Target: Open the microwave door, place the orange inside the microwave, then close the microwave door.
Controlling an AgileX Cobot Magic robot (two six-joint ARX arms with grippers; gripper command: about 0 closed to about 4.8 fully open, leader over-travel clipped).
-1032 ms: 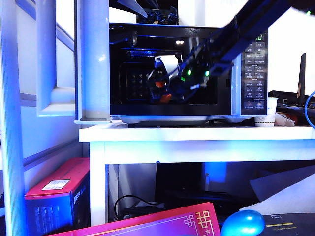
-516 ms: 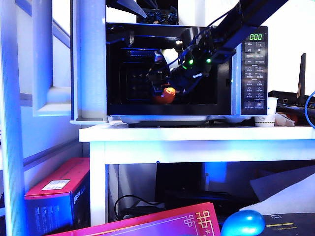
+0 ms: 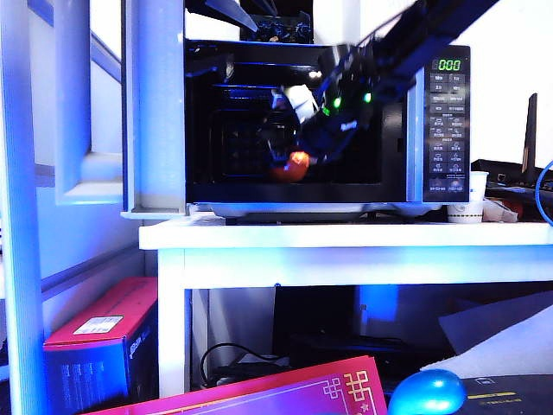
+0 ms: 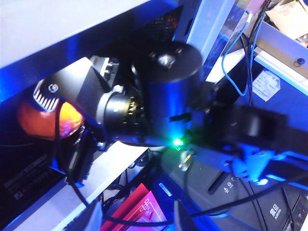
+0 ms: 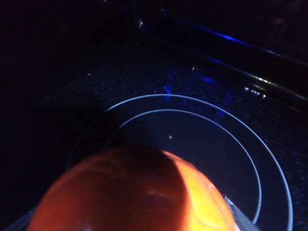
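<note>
Both frames from the last second and this one show the right gripper (image 3: 289,151) lifting inside the microwave (image 3: 449,130). It sat low in the cavity with the orange (image 3: 298,162) tucked between its fingers; now its body is higher and tipped more steeply, while the orange has stayed low and barely shifted. I read that as the wrist tilting with the orange still gripped. The fingers stand only as far apart as the orange is wide, and the orange is still held between them. In the right wrist view it fills the space between the fingers, with the glass turntable (image 5: 192,139) beyond it. So step 2 of 3, placing the fruit inside, is still under way. What remains is to let go of the orange, back the arm out and shut the microwave door (image 3: 160,104), which is swung open on the far side of the gripper from the button panel.

1 arm does the work here: the right arm slants down from above through the opening, wrist bent, fingers aimed down at the cavity floor.

The left gripper (image 4: 134,224) is held off to the side, looking across at the right wrist and the orange past it. Only dim shapes at the edge of its own view hint at its fingers, so I cannot tell whether they are apart or closed.
</note>
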